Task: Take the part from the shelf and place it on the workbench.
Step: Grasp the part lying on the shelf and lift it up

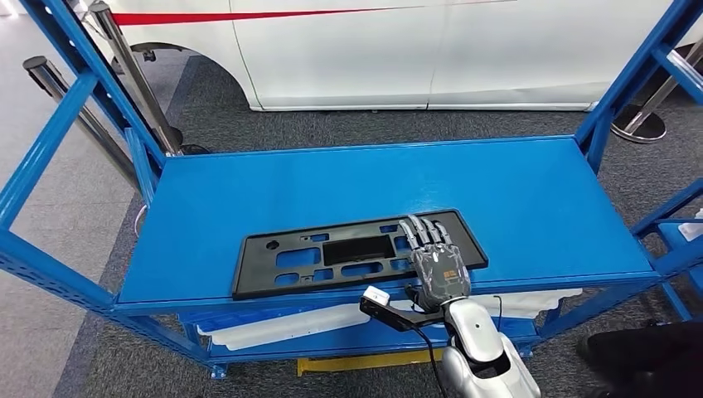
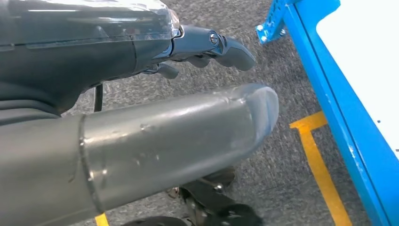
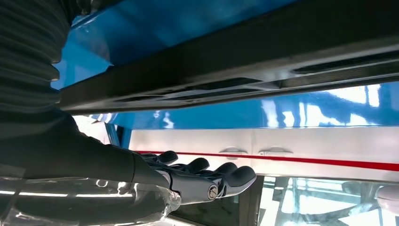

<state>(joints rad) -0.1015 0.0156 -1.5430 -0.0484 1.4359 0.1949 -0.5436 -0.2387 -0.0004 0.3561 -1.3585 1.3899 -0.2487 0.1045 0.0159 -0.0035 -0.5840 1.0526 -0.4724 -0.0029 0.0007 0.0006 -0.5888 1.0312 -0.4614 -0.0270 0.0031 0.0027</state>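
Note:
The part (image 1: 356, 253) is a flat black plastic panel with several cutouts. It lies near the front edge of the blue shelf (image 1: 497, 182). My right hand (image 1: 435, 261) reaches in over the front edge and is above the panel's right end, fingers stretched out flat and holding nothing. In the right wrist view a gap separates the fingers (image 3: 202, 176) from the panel's edge (image 3: 235, 61). My left hand (image 2: 117, 56) hangs beside the shelf over grey carpet, with nothing in it and its fingers (image 2: 221, 44) loosely extended.
Blue uprights (image 1: 630, 75) and slanted rails (image 1: 41, 157) frame the shelf on both sides. White parts (image 1: 282, 327) lie on the lower level. A white car (image 1: 398, 50) stands behind, with metal stanchions (image 1: 133, 75) at the left. Yellow tape (image 2: 320, 165) marks the floor.

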